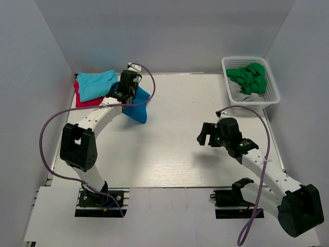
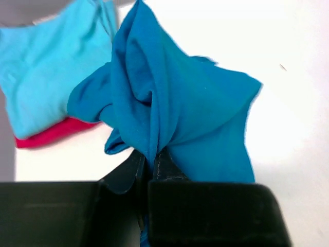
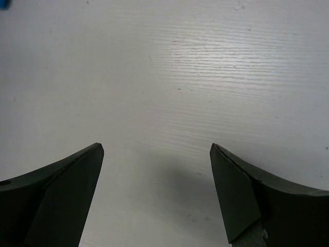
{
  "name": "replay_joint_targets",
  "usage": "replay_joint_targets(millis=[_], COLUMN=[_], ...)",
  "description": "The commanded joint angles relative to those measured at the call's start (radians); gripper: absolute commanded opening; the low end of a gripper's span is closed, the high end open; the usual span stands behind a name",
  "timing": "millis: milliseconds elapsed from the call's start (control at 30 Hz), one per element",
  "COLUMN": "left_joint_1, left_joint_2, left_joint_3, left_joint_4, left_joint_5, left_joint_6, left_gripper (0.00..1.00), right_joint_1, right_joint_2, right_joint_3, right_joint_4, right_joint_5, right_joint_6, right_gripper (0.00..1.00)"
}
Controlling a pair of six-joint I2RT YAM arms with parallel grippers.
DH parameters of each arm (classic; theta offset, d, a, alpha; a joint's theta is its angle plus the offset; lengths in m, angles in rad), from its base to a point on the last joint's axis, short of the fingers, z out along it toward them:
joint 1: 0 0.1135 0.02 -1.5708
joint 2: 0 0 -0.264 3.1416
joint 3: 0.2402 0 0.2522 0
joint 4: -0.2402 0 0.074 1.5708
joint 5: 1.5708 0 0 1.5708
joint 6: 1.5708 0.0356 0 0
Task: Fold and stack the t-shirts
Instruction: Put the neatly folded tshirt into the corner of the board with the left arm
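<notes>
Plainly shown at the table's far left: the left gripper (image 2: 153, 160), jaws pinched together on a gathered ridge of the royal-blue t-shirt (image 2: 180, 113). The shirt hangs bunched from that single grip, just beside the stack; whether its lower edge rests on the table (image 1: 180, 154) cannot be told. The stack is the turquoise t-shirt (image 1: 95, 84) lying folded on the red t-shirt (image 1: 82, 101). The right gripper (image 3: 157, 154) hovers over bare tabletop, well apart from the shirts, fingers spread wide and holding nothing.

Treat the blue tee as light, limp cotton. Expect it to sag, twist and collapse wherever you leave it unsupported; a one-point pinch leaves it crumpled, not flat. It is not fragile, and a firm pinch through several layers should not slip. To fold it, you would do best to take hold at two spread points, shoulders or hem corners, one per gripper. Which edge is which cannot be read from the bunched cloth.
</notes>
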Motion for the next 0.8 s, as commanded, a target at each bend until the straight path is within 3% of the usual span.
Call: replay_joint_targets(millis=[0,467,767], left_joint_1=[0.057,0.199,0.275], left_joint_2=[0.053,0.215,0.323], left_joint_3=[0.121,0.440,0.672], left_joint_4=[-0.015,-0.061,-0.140], left_joint_5=[0.017,0.200,0.276], left_joint_6=[0.076,0.254,0.263], left_gripper=[0.00,0.00,0.00], right_joint_1=[-0.002,-0.001,-0.002], right_joint_2=[-0.005,-0.014,0.066], right_joint_3=[0.037,0.016,0.059], right_joint_4=[0.046,0.109,0.147], right_joint_5=[0.090,0.167,0.140], right_joint_6=[0.003,0.018,0.030], right_gripper=[0.90,0.90,0.90])
